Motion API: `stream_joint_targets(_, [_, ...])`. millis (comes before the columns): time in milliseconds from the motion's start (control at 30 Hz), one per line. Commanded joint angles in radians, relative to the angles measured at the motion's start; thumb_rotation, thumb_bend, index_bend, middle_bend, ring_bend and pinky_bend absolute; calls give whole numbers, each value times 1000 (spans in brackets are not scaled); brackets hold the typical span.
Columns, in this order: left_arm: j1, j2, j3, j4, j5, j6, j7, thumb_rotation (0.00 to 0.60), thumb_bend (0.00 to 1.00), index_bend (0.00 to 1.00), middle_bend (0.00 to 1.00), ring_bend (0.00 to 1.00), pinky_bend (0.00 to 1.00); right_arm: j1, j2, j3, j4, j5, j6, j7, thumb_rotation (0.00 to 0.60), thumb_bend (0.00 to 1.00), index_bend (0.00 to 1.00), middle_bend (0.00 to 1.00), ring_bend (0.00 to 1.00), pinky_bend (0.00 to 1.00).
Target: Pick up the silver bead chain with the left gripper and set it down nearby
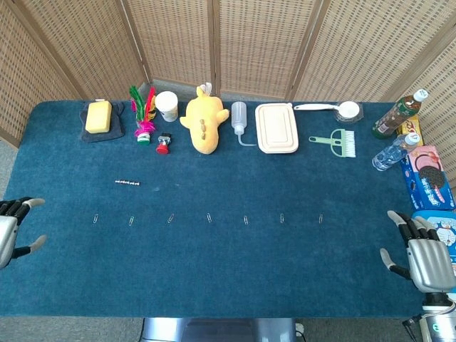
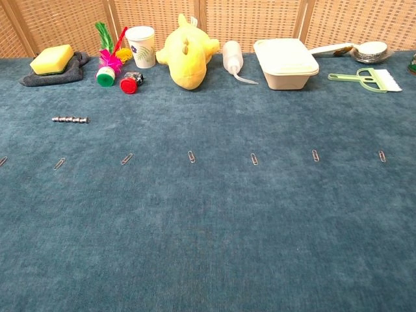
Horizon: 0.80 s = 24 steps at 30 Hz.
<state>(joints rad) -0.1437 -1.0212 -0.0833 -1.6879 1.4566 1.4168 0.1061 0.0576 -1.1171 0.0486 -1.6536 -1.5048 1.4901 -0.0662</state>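
Observation:
The silver bead chain (image 1: 127, 183) (image 2: 70, 119) lies straight on the blue cloth, left of the middle, just beyond a row of paper clips. My left hand (image 1: 13, 229) shows at the left edge of the head view, fingers spread and empty, well to the near left of the chain. My right hand (image 1: 422, 254) hovers at the near right corner, fingers apart, holding nothing. Neither hand appears in the chest view.
Several paper clips (image 1: 209, 217) lie in a row across the cloth. Along the far edge stand a yellow sponge (image 1: 98, 116), shuttlecock (image 1: 144, 114), paper cup (image 1: 167, 105), plush toy (image 1: 204, 123), squeeze bottle (image 1: 239, 117), lunch box (image 1: 276, 127) and brush (image 1: 336, 141). Bottles (image 1: 400, 114) and snack packs (image 1: 428, 176) crowd the right edge.

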Motion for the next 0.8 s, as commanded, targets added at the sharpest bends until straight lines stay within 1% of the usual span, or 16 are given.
stream_joint_targets(33, [-50,-3,-31,25,-30,-60,12,600,301,267,284,282,221,-4,-7,-3,2,0,2,0,513,376,140,202,215,180])
stream_joint_targets(133, [-105,-6,-57,48,-52,-126,19,600,301,267,302,305,221,-7,-10,-3,4,5,4,-2,512,376,139,202,216,180])
stream_joint_targets(233, [-159,-15,-76,77,-70,-195,30,600,301,274,358,360,222,-7,-9,-2,2,6,4,-4,513,376,139,202,216,180])
stream_joint_targets(300, [-197,-29,-89,100,-83,-238,39,600,301,304,448,441,252,-8,-10,-2,1,5,5,-6,512,376,139,202,216,179])
stream_joint_targets(367, [-223,-45,-100,121,-80,-255,40,600,301,319,489,479,286,-9,-11,-3,0,7,5,-8,512,376,139,202,216,180])
stream_joint_targets(467, [-277,-86,-117,184,-86,-302,48,600,301,320,512,510,342,-12,-12,-5,1,13,2,-11,512,376,139,202,216,180])
stream_joint_targets(533, [-310,-107,-125,215,-93,-335,56,600,301,320,562,559,415,-15,-12,-3,3,18,5,-9,512,376,139,202,216,180])
stream_joint_targets(600, [-345,-129,-134,251,-96,-365,56,600,301,320,655,642,545,-16,-13,-1,6,21,7,-6,513,376,139,202,215,180])
stream_joint_targets(633, [-365,-145,-139,277,-98,-381,52,600,301,320,691,675,591,-16,-14,0,7,23,6,-6,513,376,139,202,215,180])
stream_joint_targets(700, [-397,-171,-146,320,-103,-411,44,600,300,320,795,778,716,-15,-15,2,11,25,2,-6,513,376,139,202,215,180])
stream_joint_targets(800, [-444,-204,-150,372,-99,-457,26,600,300,324,897,883,827,-12,-17,4,12,28,-3,-8,514,376,140,202,216,180])
